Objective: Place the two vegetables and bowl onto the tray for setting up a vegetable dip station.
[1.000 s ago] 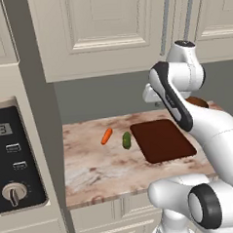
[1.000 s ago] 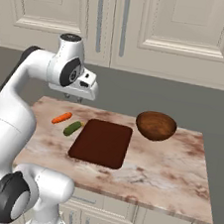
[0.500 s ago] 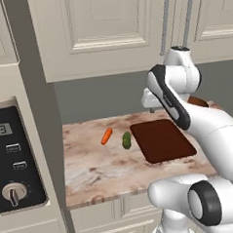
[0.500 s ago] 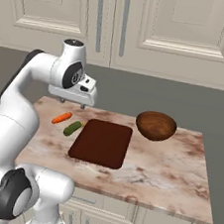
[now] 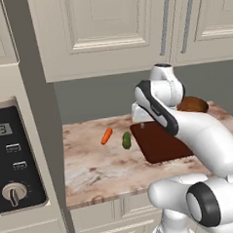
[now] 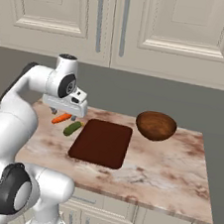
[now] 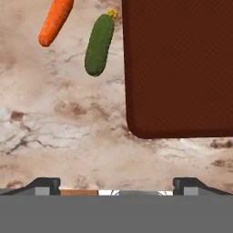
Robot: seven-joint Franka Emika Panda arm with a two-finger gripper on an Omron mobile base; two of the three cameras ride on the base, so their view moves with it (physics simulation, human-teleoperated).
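Your cucumber lies on the marble counter just beside the tray's edge, with the carrot close on its far side; neither touches the tray, and the bowl sits well apart beyond the tray's other end. Nothing is on the tray yet, so you are at the first pick. Your gripper hangs above the counter short of both vegetables, jaws spread wide and empty. Next, probably move forward over the cucumber, line the fingers across its narrow width, then descend.
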